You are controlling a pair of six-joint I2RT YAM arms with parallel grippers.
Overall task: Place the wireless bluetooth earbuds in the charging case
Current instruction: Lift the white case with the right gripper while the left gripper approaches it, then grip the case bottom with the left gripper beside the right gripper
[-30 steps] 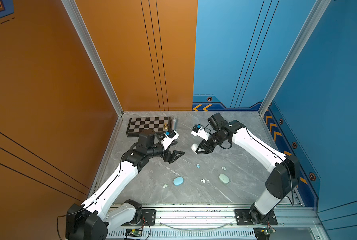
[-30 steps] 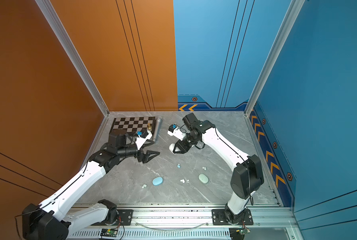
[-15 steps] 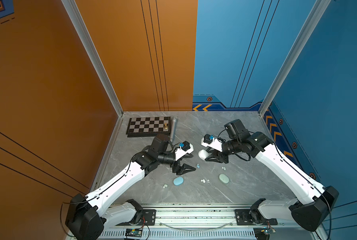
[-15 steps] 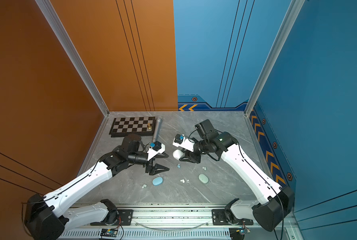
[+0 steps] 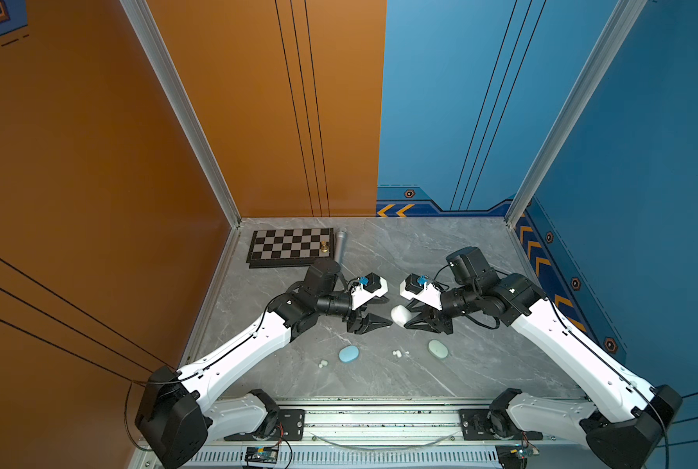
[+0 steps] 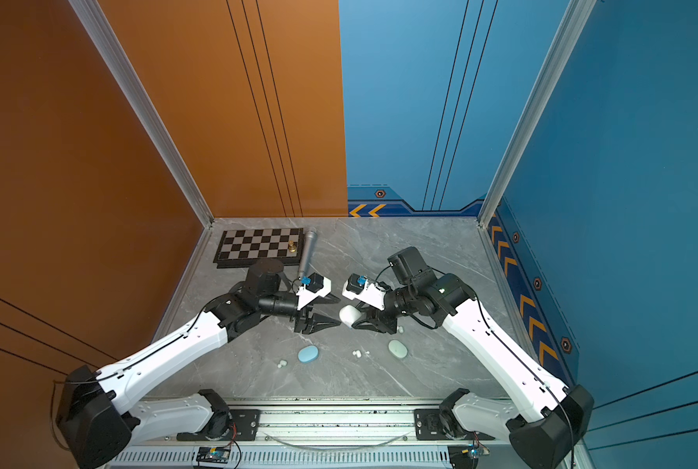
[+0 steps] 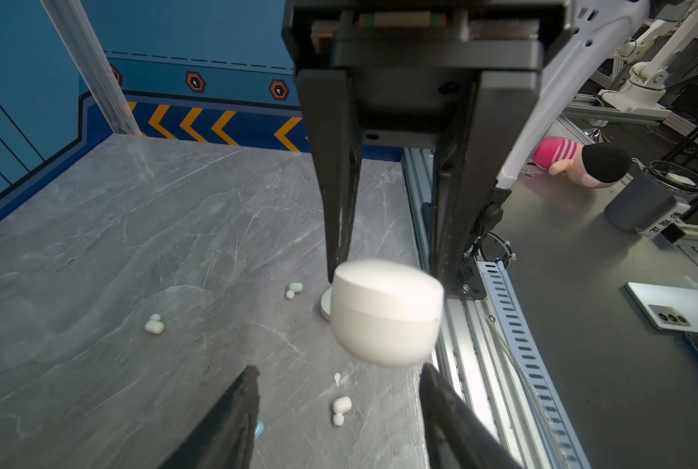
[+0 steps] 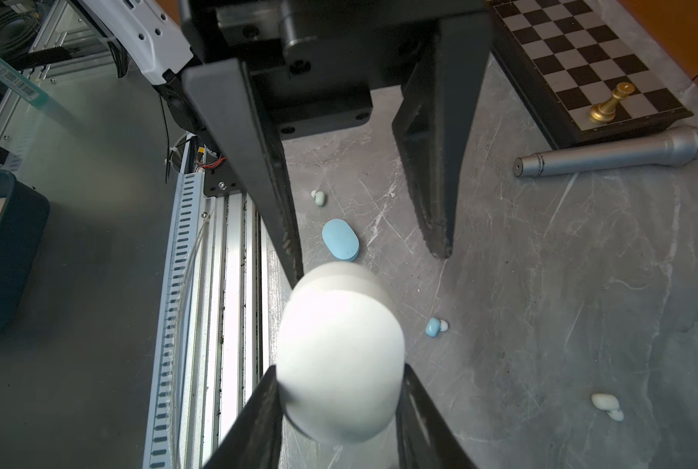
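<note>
Right end effector (image 8: 341,373) clamped on white charging case (image 8: 341,349), held clear above desk (image 5: 379,377), left end effector (image 7: 338,368) spread and empty (tips just short of the case), earbuds (image 5: 398,353) loose on desk between blue case (image 5: 348,354) and green case (image 5: 437,349).

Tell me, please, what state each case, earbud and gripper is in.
white case, closed, held off the table
right gripper, shut on white case
left gripper, open, empty, facing the white case
blue case, closed, flat on table
green case, closed, flat on table
earbuds, loose on table
</note>
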